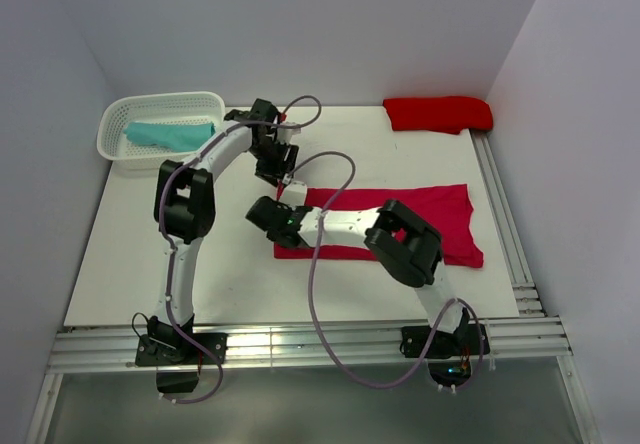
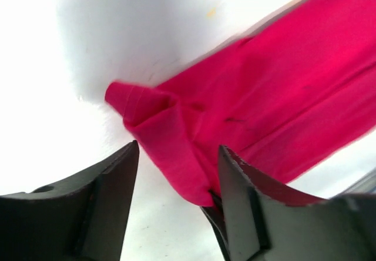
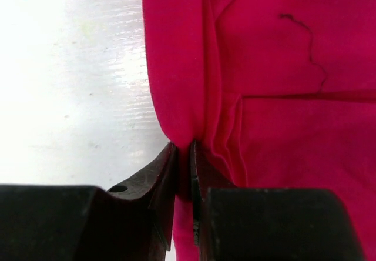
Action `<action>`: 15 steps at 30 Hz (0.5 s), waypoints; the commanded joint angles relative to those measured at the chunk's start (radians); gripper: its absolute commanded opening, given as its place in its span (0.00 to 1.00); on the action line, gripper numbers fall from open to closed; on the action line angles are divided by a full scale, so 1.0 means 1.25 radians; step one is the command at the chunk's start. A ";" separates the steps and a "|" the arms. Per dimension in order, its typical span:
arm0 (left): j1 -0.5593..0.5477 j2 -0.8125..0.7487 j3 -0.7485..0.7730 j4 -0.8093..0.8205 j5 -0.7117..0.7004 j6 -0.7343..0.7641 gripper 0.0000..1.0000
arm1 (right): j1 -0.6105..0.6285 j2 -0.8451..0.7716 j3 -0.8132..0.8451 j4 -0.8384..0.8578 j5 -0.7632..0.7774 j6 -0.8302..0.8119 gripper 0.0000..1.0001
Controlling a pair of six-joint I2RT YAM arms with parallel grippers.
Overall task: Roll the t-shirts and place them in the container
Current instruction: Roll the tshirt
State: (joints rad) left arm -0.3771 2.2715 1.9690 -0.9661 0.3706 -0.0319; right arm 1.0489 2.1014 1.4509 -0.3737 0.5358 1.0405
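A raspberry-crimson t-shirt [image 1: 420,214] lies folded into a long strip across the middle of the table. My right gripper [image 1: 268,214] is at its left end, and in the right wrist view this gripper [image 3: 189,155] is shut on a raised fold of the crimson cloth [image 3: 282,96]. My left gripper [image 1: 278,172] hovers just behind that end. Its jaws [image 2: 176,155] stand open, with the turned-up edge of the crimson shirt [image 2: 282,84] between and beyond the fingers. A scarlet t-shirt [image 1: 437,114] lies bundled at the back right. A teal t-shirt [image 1: 170,134] lies in the basket.
A white lattice basket [image 1: 160,99] stands at the back left corner of the white table [image 1: 130,254]. Walls close in on the left, back and right. Metal rails run along the table's near and right edges [image 1: 505,224].
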 commanded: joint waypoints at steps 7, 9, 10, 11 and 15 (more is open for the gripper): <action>0.045 -0.071 0.080 -0.048 0.167 0.073 0.66 | -0.083 -0.123 -0.311 0.494 -0.302 0.132 0.08; 0.065 -0.088 0.050 -0.048 0.192 0.089 0.67 | -0.104 -0.132 -0.386 0.608 -0.346 0.164 0.08; 0.072 -0.094 0.037 -0.048 0.200 0.094 0.67 | -0.111 -0.132 -0.411 0.649 -0.360 0.180 0.08; 0.086 -0.104 0.012 -0.044 0.216 0.103 0.67 | -0.125 -0.128 -0.457 0.728 -0.374 0.213 0.09; 0.113 -0.126 -0.078 -0.021 0.270 0.132 0.68 | -0.151 -0.101 -0.546 0.899 -0.421 0.288 0.08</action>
State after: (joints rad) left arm -0.2607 2.1803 1.9381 -0.9989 0.6117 0.0769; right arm 0.8757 1.9453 0.8421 0.5568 0.1059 1.3018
